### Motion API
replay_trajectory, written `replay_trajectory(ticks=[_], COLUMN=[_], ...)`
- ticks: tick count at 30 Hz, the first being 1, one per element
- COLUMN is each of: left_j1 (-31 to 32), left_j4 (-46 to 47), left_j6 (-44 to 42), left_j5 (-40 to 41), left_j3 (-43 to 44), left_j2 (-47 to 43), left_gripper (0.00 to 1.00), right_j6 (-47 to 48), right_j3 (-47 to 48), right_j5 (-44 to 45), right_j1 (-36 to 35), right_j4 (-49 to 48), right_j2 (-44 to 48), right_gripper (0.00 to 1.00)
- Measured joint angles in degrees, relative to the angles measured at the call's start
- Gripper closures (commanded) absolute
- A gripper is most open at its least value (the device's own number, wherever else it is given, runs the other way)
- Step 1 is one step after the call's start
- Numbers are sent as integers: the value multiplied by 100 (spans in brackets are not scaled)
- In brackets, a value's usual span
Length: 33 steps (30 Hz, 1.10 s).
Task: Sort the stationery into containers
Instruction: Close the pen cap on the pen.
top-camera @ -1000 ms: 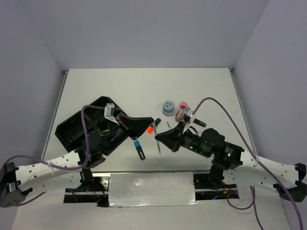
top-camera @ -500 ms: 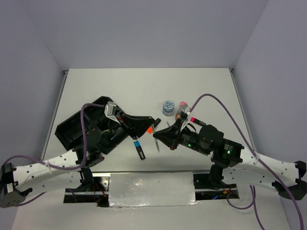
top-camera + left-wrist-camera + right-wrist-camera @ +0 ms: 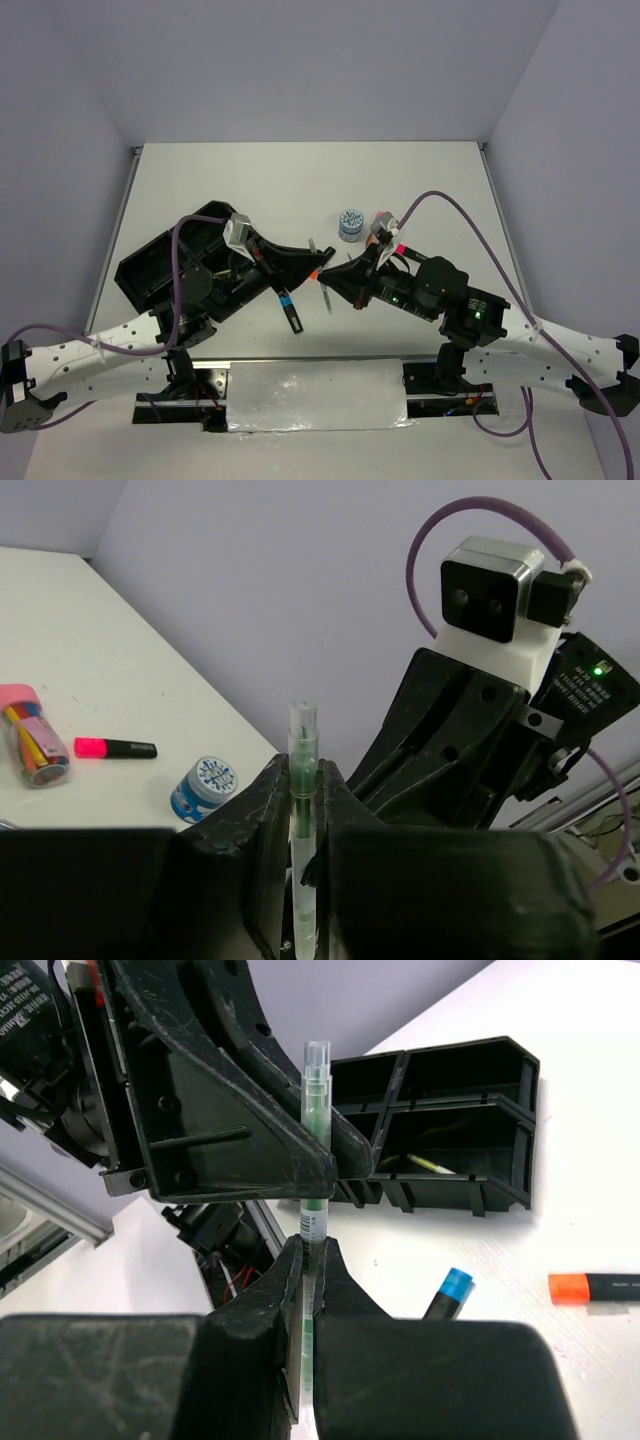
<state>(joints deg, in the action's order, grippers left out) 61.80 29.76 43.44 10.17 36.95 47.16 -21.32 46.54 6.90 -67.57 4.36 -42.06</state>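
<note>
Left on the worktop (image 3: pixel 300 180) lies the black compartmented plastic tray (image 3: pixel 150 268), nearest the left hand (image 3: pixel 303 785). Its fingers flank the thin clear-and-green plastic pen (image 3: pixel 303 742); whether they clamp it, I cannot tell. The right hand (image 3: pixel 308 1260) is clenched on the pen's other end, and the pen's long axis spans both hands in mid-air.

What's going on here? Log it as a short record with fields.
held item: clear green pen, off the table, between both tools
left tool: shut on the pen
right tool: shut on the pen
tray: on the table, thin yellow pen inside
loose on table: blue-capped highlighter, orange-capped highlighter, pink-capped highlighter, small lidded jar, pink tube
</note>
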Motion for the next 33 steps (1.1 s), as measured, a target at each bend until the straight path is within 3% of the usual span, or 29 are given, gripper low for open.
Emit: replay_trajectory(ticks=[1, 2, 5, 6, 7, 8, 11, 13, 15, 16, 21, 23, 24, 28, 29, 33], left_j1=[13, 13, -13, -20, -24, -33, -9, 0, 0, 0, -15, -13, -11, -9, -4, 0], left_j4=[7, 2, 4, 11, 26, 44, 133, 225, 323, 363, 361, 315, 297, 157, 103, -74], left_j6=[-70, -109, -170, -210, -271, -306, -437, -529, -614, -656, -811, -876, -898, -1043, -1084, -1182], left_j5=[-17, -50, -177, -212, -258, -295, -682, -905, -1071, -1130, -1161, -1163, -1163, -1130, -1128, -914], left_j3=[2, 2, 26, 42, 57, 70, 81, 81, 92, 103, 144, 175, 186, 282, 321, 376], left_j2=[0, 2, 52, 76, 101, 116, 144, 142, 136, 136, 70, 48, 44, 9, -9, -232], left_gripper=[96, 100, 100, 100, 100, 100, 100, 100, 100, 100, 100, 71, 49, 19, 15, 21], right_j6=[-2, 2, 0, 0, 2, 4, 28, 37, 59, 50, 22, 24, 24, 20, 20, 20], right_j3=[9, 20, 39, 39, 39, 39, 39, 37, 33, 33, 26, 24, 15, -15, -15, -17], right_j5=[2, 22, 66, 70, 83, 74, -96, -216, -354, -426, -549, -581, -584, -680, -682, -734], right_j1=[0, 0, 0, 0, 0, 0, -2, 0, -2, -2, 2, 0, 0, -7, -4, -7], right_j4=[2, 17, 63, 81, 87, 83, -31, -87, -192, -247, -487, -549, -584, -605, -603, -605], right_j2=[-28, -46, -66, -63, -55, -44, -52, -57, -92, -129, -234, -238, -240, -245, -245, -247], right_gripper=[100, 100, 98, 91, 66, 58, 50, 56, 75, 91, 100, 100, 100, 100, 100, 100])
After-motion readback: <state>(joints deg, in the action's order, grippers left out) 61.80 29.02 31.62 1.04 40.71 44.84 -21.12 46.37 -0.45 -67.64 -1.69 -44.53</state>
